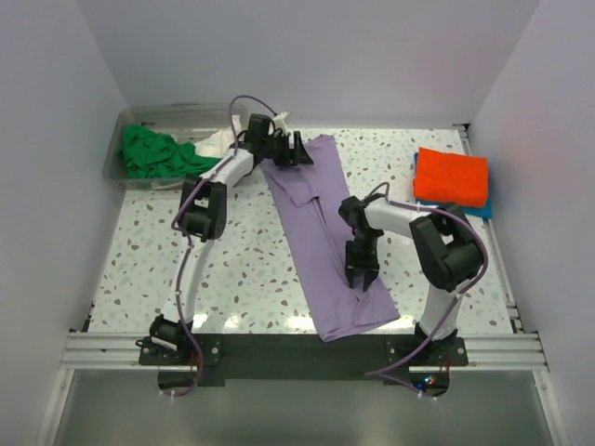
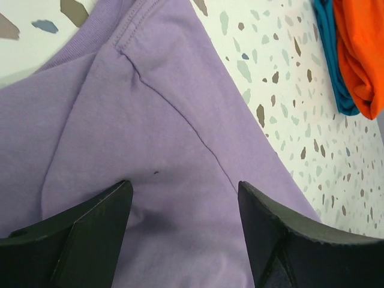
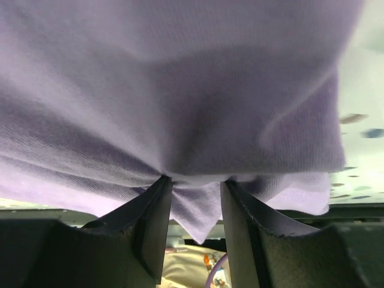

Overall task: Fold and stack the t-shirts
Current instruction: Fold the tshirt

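A lavender t-shirt (image 1: 316,232) lies folded into a long strip, running from the far middle of the table to the near edge. My left gripper (image 1: 296,153) hovers open over its far end; in the left wrist view the collar seam and smooth cloth (image 2: 150,120) show between the spread fingers of that gripper (image 2: 185,195). My right gripper (image 1: 361,271) sits at the strip's right edge near the front. In the right wrist view it (image 3: 196,183) is part open at a bunched fold of the lavender cloth (image 3: 180,78), with a corner hanging between the fingers.
A folded orange t-shirt (image 1: 451,177) rests on a blue one (image 1: 482,209) at the far right. A clear plastic tub (image 1: 116,158) at the far left holds a crumpled green t-shirt (image 1: 158,153) and a white one (image 1: 216,142). White walls enclose the speckled table.
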Controlling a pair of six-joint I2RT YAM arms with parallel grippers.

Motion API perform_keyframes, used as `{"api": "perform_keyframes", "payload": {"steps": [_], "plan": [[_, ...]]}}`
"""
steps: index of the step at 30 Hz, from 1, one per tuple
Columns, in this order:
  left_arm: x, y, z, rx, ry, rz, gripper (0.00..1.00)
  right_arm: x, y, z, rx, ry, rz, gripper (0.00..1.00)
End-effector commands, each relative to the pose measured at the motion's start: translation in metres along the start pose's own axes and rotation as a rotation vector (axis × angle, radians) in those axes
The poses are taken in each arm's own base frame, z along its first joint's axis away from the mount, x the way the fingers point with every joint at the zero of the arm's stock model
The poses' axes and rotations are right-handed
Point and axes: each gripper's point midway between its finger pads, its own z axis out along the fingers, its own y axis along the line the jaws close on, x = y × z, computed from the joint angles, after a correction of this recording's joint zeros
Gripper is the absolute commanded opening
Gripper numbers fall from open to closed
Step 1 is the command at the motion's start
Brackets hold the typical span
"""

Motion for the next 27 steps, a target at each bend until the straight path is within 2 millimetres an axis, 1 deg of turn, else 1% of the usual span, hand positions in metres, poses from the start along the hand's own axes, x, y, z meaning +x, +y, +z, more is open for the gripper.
{"api": "perform_keyframes", "payload": {"steps": [1,2,3,5,6,8,9,10,11,12,13,14,15,16,17,18,19,20,21,22,23,25,26,27], "plan": [[0.035,0.077,0.007,-0.089,0.055,-0.046,0.78,-0.029,0.051,0.023,-0.085,-0.095,-0.035,0.42],[0.032,0.076,0.008,-0.073,0.046,-0.035,0.79,-0.028,0.055,0.024,-0.081,-0.089,-0.043,0.42],[0.032,0.073,0.010,-0.050,0.045,-0.027,0.79,-0.031,0.064,0.024,-0.084,-0.089,-0.054,0.42],[0.028,0.069,0.011,-0.013,0.034,-0.007,0.80,-0.026,0.079,0.025,-0.096,-0.080,-0.081,0.42],[0.030,0.069,0.012,-0.002,0.034,-0.003,0.80,-0.029,0.088,0.023,-0.108,-0.088,-0.094,0.42],[0.030,0.067,0.014,0.019,0.030,0.004,0.81,-0.024,0.099,0.030,-0.103,-0.071,-0.128,0.42],[0.033,0.066,0.016,0.038,0.035,0.002,0.81,-0.023,0.109,0.030,-0.112,-0.075,-0.153,0.42],[0.032,0.065,0.017,0.050,0.030,0.007,0.81,-0.022,0.113,0.031,-0.111,-0.069,-0.166,0.42],[0.031,0.063,0.017,0.060,0.028,0.009,0.81,-0.025,0.122,0.026,-0.123,-0.082,-0.188,0.42],[0.030,0.061,0.016,0.064,0.024,0.013,0.81,-0.022,0.126,0.029,-0.114,-0.076,-0.213,0.42],[0.026,0.060,0.015,0.068,0.012,0.023,0.81,-0.021,0.129,0.027,-0.110,-0.076,-0.232,0.42],[0.018,0.054,0.012,0.074,-0.003,0.033,0.81,-0.024,0.136,0.021,-0.114,-0.097,-0.247,0.43],[0.018,0.052,0.011,0.077,-0.007,0.031,0.81,-0.024,0.139,0.018,-0.111,-0.103,-0.261,0.43],[0.008,0.046,0.008,0.088,-0.031,0.050,0.81,-0.024,0.138,0.014,-0.102,-0.103,-0.266,0.43],[0.002,0.041,0.005,0.093,-0.045,0.058,0.81,-0.026,0.142,0.004,-0.112,-0.123,-0.278,0.43],[-0.008,0.031,-0.003,0.101,-0.063,0.071,0.81,-0.027,0.141,-0.001,-0.103,-0.132,-0.282,0.44],[-0.016,0.024,-0.007,0.108,-0.081,0.088,0.81,-0.024,0.138,-0.008,-0.091,-0.131,-0.284,0.45],[-0.023,0.017,-0.012,0.116,-0.093,0.097,0.81,-0.024,0.140,-0.025,-0.109,-0.161,-0.299,0.46],[-0.035,0.004,-0.023,0.122,-0.114,0.116,0.81,-0.023,0.138,-0.033,-0.108,-0.171,-0.304,0.46],[-0.043,-0.003,-0.029,0.128,-0.132,0.132,0.82,-0.019,0.130,-0.040,-0.082,-0.178,-0.312,0.49],[-0.059,-0.019,-0.042,0.136,-0.162,0.159,0.82,-0.015,0.125,-0.051,-0.086,-0.195,-0.315,0.50],[-0.068,-0.032,-0.055,0.140,-0.179,0.171,0.82,-0.009,0.111,-0.058,-0.055,-0.209,-0.324,0.53],[-0.082,-0.051,-0.070,0.150,-0.207,0.199,0.82,-0.002,0.100,-0.059,-0.042,-0.208,-0.325,0.54],[-0.083,-0.056,-0.077,0.150,-0.210,0.198,0.82,0.001,0.094,-0.057,-0.031,-0.208,-0.329,0.54]]}}
